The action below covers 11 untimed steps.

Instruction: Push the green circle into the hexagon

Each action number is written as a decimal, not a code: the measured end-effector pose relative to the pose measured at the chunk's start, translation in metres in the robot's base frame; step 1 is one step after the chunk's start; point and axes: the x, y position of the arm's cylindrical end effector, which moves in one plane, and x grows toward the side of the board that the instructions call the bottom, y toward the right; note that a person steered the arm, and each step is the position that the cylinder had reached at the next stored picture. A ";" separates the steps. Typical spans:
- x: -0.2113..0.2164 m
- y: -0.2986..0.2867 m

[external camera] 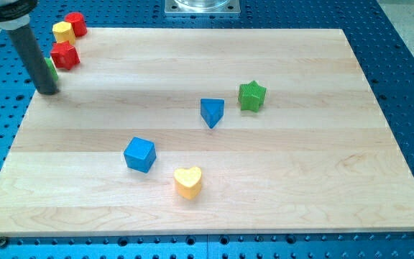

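Observation:
My dark rod comes down at the view's top left, and my tip [47,91] rests on the board near its left edge. A green block [53,69], mostly hidden behind the rod, shows only as a sliver on the rod's right side; its shape cannot be made out. A yellow hexagon [63,31] sits at the board's top left corner, above the green sliver. A red star-like block [66,55] lies between them, just right of the rod. A red block [76,23] touches the hexagon's upper right.
A green star [251,96] and a blue triangle [211,111] sit right of the board's middle. A blue cube [139,154] and a yellow heart [188,182] lie lower down. The wooden board [322,180] rests on a blue perforated table.

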 end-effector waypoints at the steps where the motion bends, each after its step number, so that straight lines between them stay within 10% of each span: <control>1: 0.039 -0.002; 5: -0.059 -0.018; 8: -0.043 0.020; 11: -0.005 0.353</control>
